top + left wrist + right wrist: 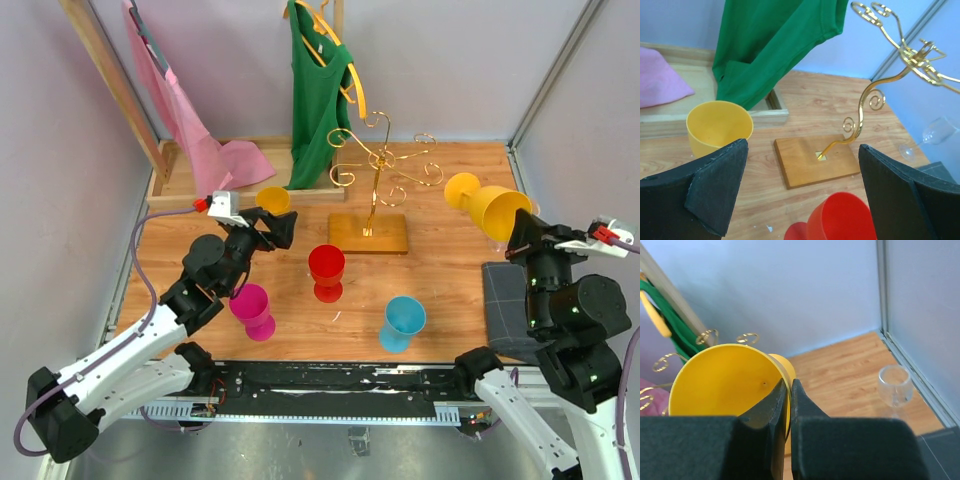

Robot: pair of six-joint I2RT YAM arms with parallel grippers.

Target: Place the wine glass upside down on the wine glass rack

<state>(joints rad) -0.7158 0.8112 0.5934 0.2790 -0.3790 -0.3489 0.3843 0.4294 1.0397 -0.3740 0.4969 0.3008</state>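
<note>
Yellow wine glass (487,205), rim pinched by the right hand (520,232), is held at 3 o'clock of the wine glass rack (375,195), not yet hung; left hand (272,232) is spread.

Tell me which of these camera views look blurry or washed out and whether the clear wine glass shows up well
Left wrist: gold rack crisp, clear wine glass faint against the pale wall, left end effector fingers dark. Right wrist: yellow goblet very close, filling much of the frame; clear wine glass shows plainly with small highlights. Top external: even light, soft shadows, no glare.
</note>
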